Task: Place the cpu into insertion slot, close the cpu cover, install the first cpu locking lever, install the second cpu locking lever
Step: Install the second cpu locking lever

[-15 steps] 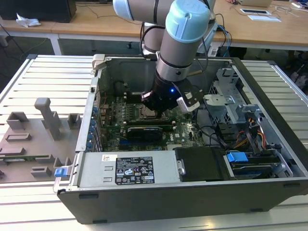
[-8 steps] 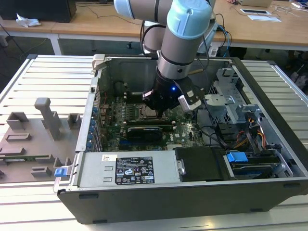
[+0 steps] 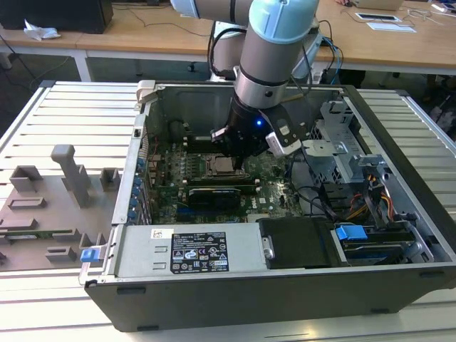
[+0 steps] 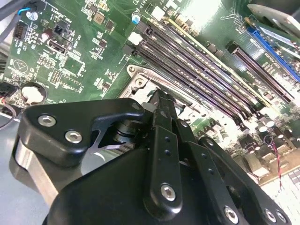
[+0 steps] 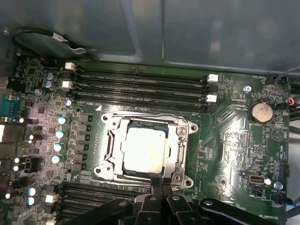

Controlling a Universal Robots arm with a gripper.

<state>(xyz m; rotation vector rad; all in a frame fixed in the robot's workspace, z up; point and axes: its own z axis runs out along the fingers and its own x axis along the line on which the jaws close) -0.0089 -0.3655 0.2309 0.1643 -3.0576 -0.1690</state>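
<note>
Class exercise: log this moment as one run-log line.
arm: inside computer case | gripper: at socket edge | cpu: seated in insertion slot | cpu cover: down around chip

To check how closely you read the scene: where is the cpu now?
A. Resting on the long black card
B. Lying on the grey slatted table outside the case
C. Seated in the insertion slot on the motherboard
C: in the first wrist view the cpu sits flat inside the insertion slot, silver top up.

Lab or workshop: open computer case [image 3: 285,285] on slatted metal worktop [image 3: 64,114]; grey fixture blocks [image 3: 71,174] beside it, wooden desks [image 3: 142,32] behind.
</note>
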